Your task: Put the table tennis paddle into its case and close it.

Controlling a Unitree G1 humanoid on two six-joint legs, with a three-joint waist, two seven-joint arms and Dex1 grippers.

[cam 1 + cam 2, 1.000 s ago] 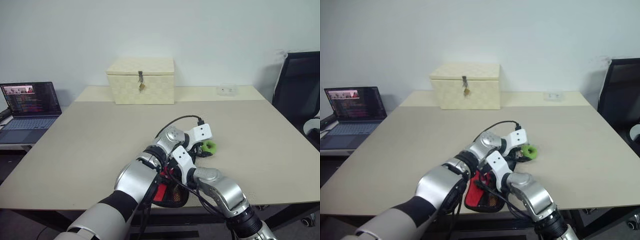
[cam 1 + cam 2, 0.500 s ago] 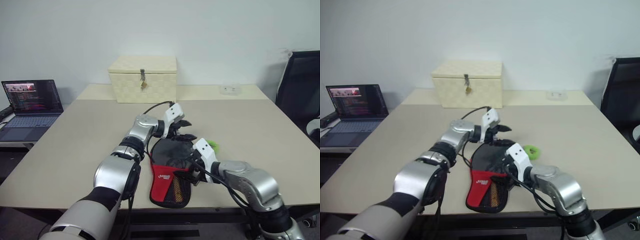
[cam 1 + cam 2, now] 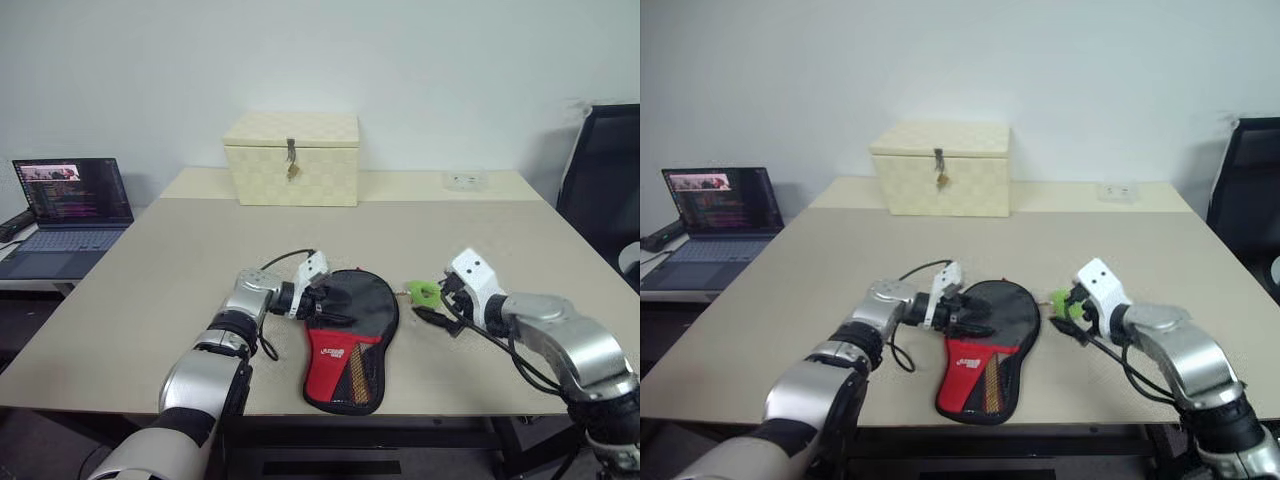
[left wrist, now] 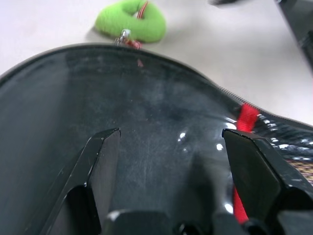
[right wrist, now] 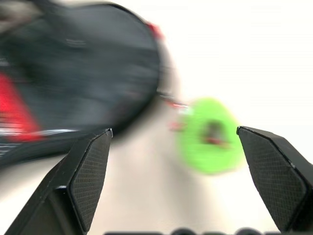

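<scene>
Left eye view, case (image 3: 350, 335): flat between both grippers
left gripper (image 3: 330, 303): wide open, empty, over case
right gripper (image 3: 436, 305): spread wide, empty, beside green ring (image 3: 424, 293)

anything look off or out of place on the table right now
Nothing stands out. The case lies flat near the table's front edge, its green ring beside it; the cream box sits closed at the back.

A: Can you see the paddle?
B: No, the case (image 3: 350, 335) hides whatever is inside.
A: And the right wrist view?
B: Blurred; the green ring (image 5: 210, 136) is a smear. The chair (image 3: 600, 170) is cut off by the frame's edge.
</scene>
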